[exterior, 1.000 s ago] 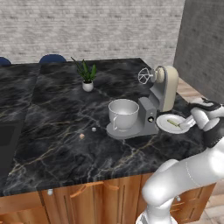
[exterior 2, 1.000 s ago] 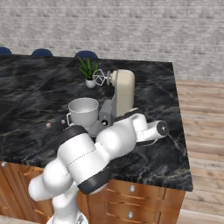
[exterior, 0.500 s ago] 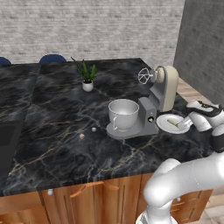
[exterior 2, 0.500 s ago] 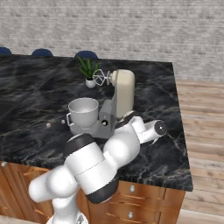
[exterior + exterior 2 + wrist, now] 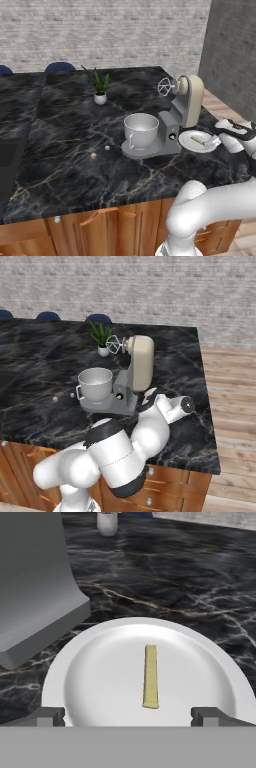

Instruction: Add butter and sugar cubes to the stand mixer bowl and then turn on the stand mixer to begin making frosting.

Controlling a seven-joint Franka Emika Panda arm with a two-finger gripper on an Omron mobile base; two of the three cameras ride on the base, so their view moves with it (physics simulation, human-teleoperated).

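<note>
The stand mixer [image 5: 184, 111] has a grey base and a cream head, raised with its whisk in the air. The white stand mixer bowl [image 5: 140, 131] sits on the base, handle to the left. Left of it on the black marble lie the tan sugar cube and the white sugar cube [image 5: 107, 148], both small. My gripper [image 5: 220, 135] hovers at the right of the mixer, open, just above a white plate [image 5: 95, 662]. The fingertips [image 5: 50, 716] stand wide apart over the plate's near rim with nothing between them. The bowl [image 5: 95, 383] and the mixer [image 5: 137, 363] appear again in the right base view.
A pale yellow stick [image 5: 150, 676] lies in the middle of the plate [image 5: 186, 141]. The mixer's grey base [image 5: 35, 587] rises close on the left of the hand view. A small potted plant [image 5: 100, 90] stands behind the mixer. The counter's right edge is close to the plate.
The hand has sunk a little toward the plate and the arm's elbow has shifted slightly. The jaws stayed open; nothing on the counter moved.
</note>
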